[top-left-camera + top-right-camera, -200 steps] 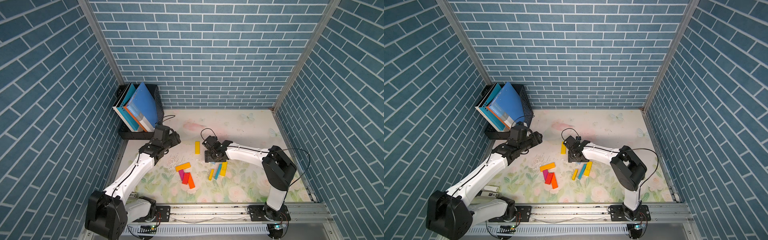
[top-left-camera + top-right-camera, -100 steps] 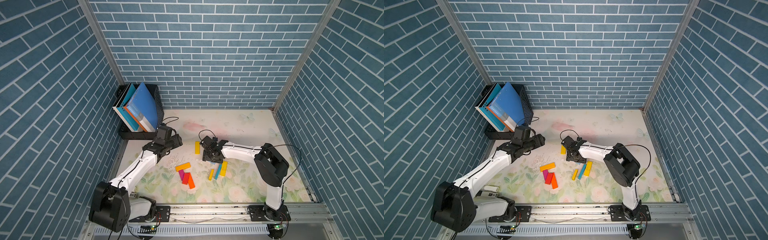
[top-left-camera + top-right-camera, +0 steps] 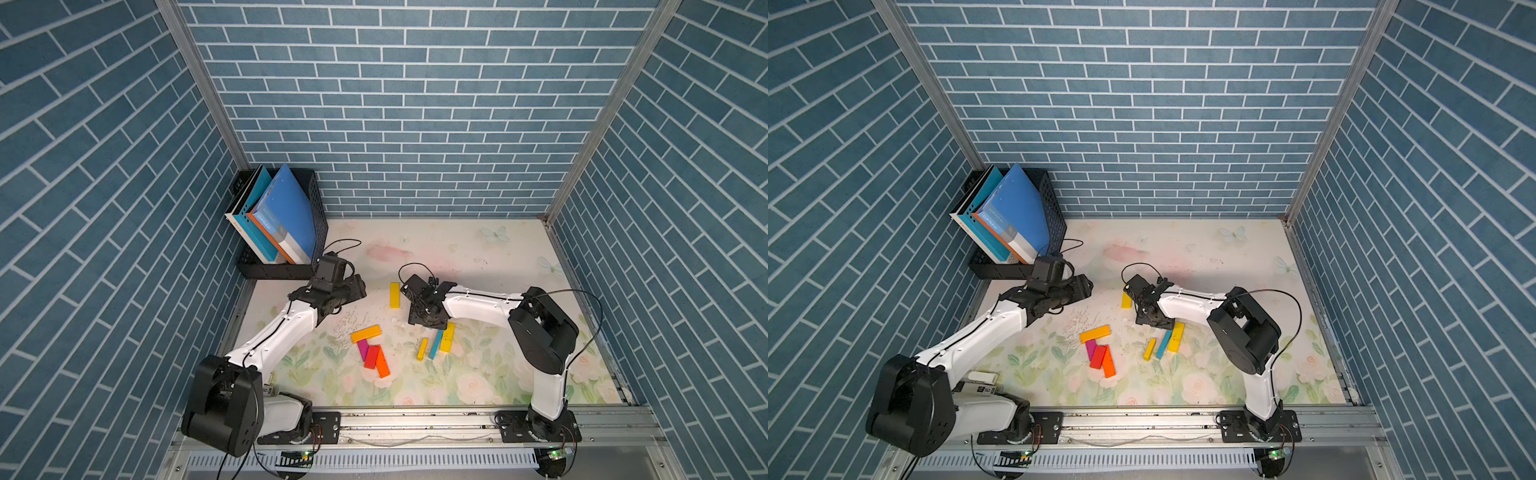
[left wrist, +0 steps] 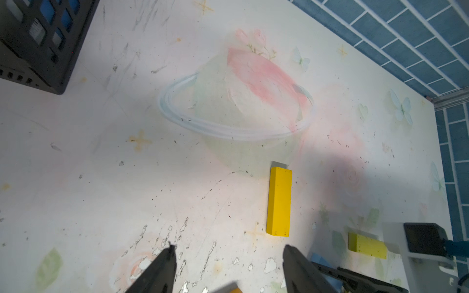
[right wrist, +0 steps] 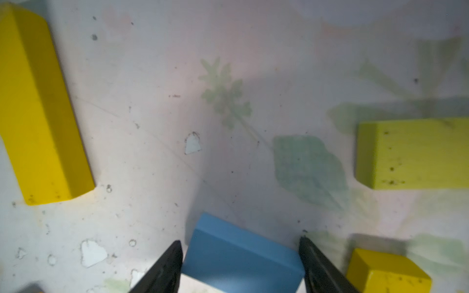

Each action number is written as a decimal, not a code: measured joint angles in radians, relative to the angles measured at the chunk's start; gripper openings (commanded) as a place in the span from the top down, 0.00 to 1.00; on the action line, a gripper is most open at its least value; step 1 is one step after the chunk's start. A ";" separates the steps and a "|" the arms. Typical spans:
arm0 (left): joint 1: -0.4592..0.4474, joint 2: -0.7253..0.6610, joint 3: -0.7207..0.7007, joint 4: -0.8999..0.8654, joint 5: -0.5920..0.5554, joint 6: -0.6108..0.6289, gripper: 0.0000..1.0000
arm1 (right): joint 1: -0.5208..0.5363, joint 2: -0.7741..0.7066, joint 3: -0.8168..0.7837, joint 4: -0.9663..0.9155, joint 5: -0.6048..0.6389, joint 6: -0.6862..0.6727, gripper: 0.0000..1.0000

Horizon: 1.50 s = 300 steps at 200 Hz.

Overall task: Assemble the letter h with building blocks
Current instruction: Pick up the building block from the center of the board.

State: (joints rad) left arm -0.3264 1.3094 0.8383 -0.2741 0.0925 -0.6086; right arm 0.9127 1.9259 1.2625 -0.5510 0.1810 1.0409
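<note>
The right claw (image 5: 239, 241) is straddling the length of the blue block (image 5: 241, 256), with a finger standing close against each short end. Whether the jaws are pinching it or only bracketing it cannot be told. The block is lying on the table (image 5: 228, 101) directly between the fingertips. Its long axis is running from one finger to the other, so the jaws are facing along its length. Another yellow block (image 5: 388, 271) is sitting just outside one finger and looks likely to get nudged in a lift.

The left claw (image 4: 229, 246) is hanging spread and empty, well apart from the blue block. A single yellow block (image 4: 279, 200) is lying just ahead of its fingertips, pointing lengthwise away from it. The right arm is plainly the nearer one, so the squeeze and lift are probably falling to it.
</note>
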 measured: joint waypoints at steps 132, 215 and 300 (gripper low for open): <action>0.000 0.030 -0.003 0.001 0.006 0.040 0.29 | 0.025 0.051 0.076 0.015 -0.018 -0.026 0.25; 0.000 0.056 -0.003 0.002 0.014 0.045 0.31 | 0.032 0.032 0.045 -0.008 -0.002 -0.024 0.26; 0.000 0.064 -0.003 -0.006 -0.013 0.044 0.34 | 0.038 0.018 0.026 0.007 -0.003 -0.055 0.54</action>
State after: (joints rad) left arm -0.3260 1.3731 0.8356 -0.2806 0.0792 -0.5644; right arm 0.9508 1.9434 1.2888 -0.5438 0.1783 0.9863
